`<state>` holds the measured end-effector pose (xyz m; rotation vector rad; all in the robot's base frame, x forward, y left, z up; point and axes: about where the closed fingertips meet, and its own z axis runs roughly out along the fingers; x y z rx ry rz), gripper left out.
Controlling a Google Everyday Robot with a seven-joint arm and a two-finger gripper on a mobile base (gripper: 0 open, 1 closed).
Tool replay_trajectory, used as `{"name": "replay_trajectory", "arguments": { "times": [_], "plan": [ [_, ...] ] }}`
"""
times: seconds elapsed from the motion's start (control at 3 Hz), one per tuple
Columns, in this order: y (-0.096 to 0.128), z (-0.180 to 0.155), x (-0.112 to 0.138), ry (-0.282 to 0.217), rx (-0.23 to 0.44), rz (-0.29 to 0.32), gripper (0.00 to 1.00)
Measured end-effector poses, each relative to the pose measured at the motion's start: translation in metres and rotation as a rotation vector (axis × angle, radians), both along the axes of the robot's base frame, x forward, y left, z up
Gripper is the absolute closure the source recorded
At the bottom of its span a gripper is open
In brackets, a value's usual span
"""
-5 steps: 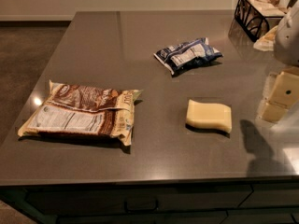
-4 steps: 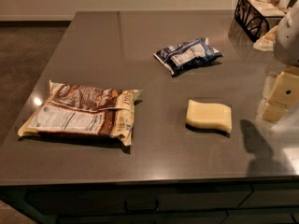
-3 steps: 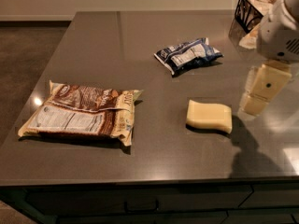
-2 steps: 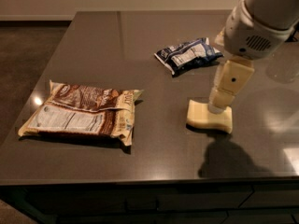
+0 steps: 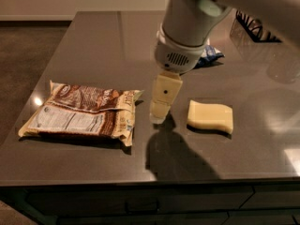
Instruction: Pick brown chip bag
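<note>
Brown with cream edges, the bag [image 5: 82,116] lies flat on the dark tabletop [image 5: 103,46] near its front-left edge, label panel up. Its right-hand seam is the nearest part to the gripper [image 5: 159,114]. The gripper hangs from the white arm [image 5: 187,27] and points down, well above the tabletop. It sits in the gap between the bag at its 9 o'clock and the yellow sponge [image 5: 211,117] at its 3 o'clock, and touches neither. It is seen edge-on, so I cannot tell whether the jaws are wide or narrow. This looks like the approach step: the tool is still well up and just beside the bag, but nothing is grasped yet. A flat, slack bag offers little to pinch from above, so I judge the raised seam at the right end the likeliest hold. The gripper would need to move toward 9 o'clock to reach it. The blue bag [image 5: 211,55] at 1 o'clock, half hidden by the arm, and the wire basket [image 5: 255,27] at 2 o'clock are well apart from that path. The sponge is the only near thing that could be knocked.
</note>
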<state>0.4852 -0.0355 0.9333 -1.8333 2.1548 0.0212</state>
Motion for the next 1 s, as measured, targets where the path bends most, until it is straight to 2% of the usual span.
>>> {"name": "replay_trajectory", "arguments": {
  "times": [0.33, 0.67, 1.0],
  "plan": [
    [0.042, -0.024, 0.001, 0.031, -0.025, 0.04, 0.0],
    [0.09, -0.061, 0.003, 0.085, -0.068, 0.082, 0.0],
    [0.113, -0.087, 0.009, 0.129, -0.099, 0.097, 0.0]
  ]
}}
